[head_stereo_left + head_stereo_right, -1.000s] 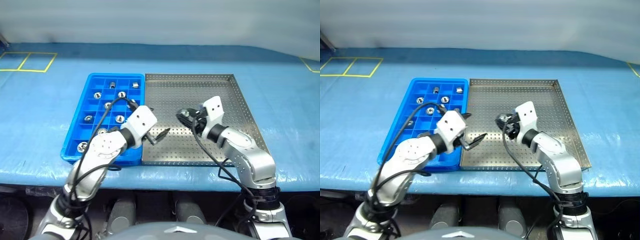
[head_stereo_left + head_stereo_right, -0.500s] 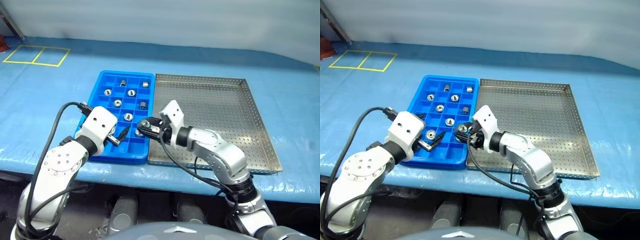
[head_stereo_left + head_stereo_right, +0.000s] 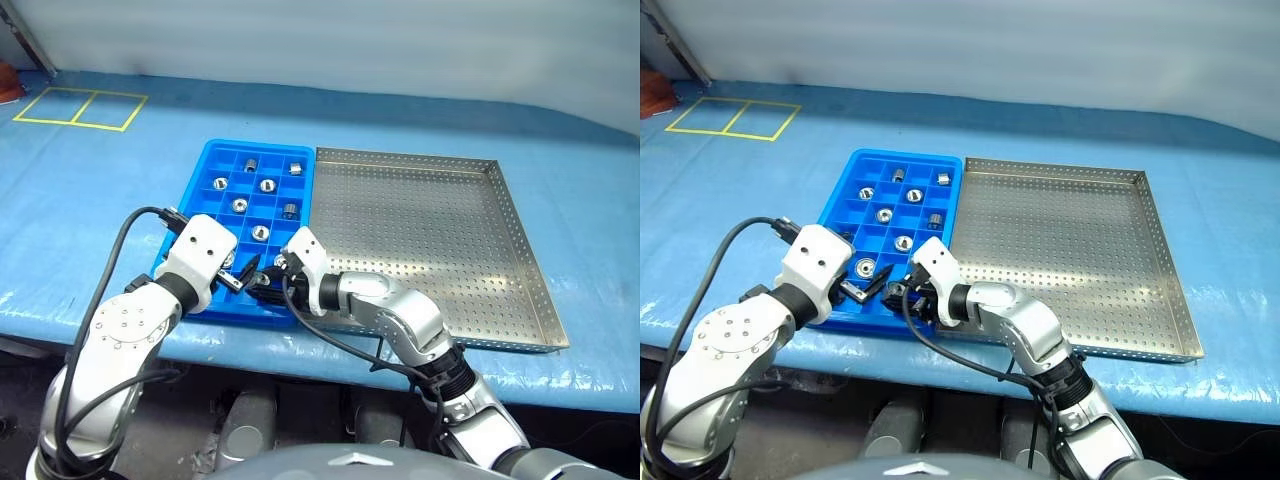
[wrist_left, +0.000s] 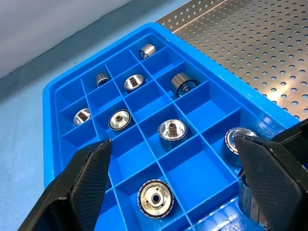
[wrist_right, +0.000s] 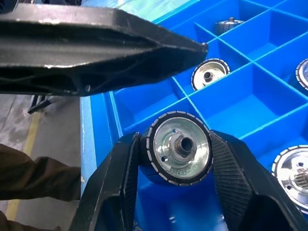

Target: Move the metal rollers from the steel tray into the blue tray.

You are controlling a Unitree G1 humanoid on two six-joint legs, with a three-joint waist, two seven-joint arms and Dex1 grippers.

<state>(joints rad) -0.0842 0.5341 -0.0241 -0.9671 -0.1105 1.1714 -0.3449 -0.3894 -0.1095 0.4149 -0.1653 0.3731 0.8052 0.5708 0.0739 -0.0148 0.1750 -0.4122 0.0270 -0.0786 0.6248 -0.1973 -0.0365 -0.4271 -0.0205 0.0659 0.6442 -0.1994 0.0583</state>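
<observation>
Steel tray (image 3: pixel 420 230) emptied; rollers sitting in blue tray (image 3: pixel 200 180) cells. Last roller (image 5: pixel 179 147) clamped in right gripper (image 5: pixel 179 159) jaws above a near cell. Left gripper (image 4: pixel 173 192) jaws spread wide, empty.

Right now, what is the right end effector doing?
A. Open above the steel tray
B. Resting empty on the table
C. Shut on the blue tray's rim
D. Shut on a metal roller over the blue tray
D: the right end effector has both fingers clamped on a metal roller, with the blue tray compartments directly beneath it.
</observation>
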